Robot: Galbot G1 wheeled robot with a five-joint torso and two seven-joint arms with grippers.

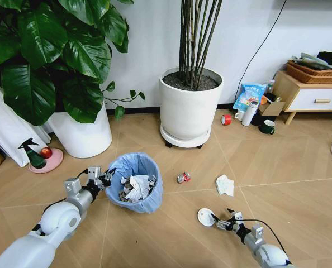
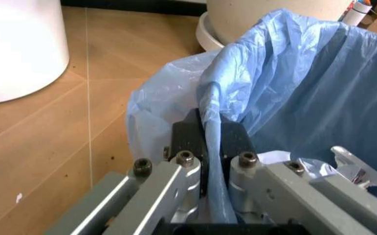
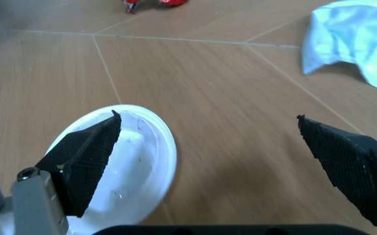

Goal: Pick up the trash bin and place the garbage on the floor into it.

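- Two grippers: our left gripper [image 2: 205, 161] has its jaws clenched on the trash bin [image 1: 134, 182] rim, keeping it close.
- Our right gripper [image 3: 227, 166], jaws spread, hovers by the white round lid [image 3: 126, 161].

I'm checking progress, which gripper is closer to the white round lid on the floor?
Right. The right gripper hovers open right beside the white round lid, one of its fingers over it. The left gripper is far off, clamped on the trash bin rim.

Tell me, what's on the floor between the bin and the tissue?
A tiny red-silver piece lies between the bin and the tissue, on otherwise bare floor, in the head view.
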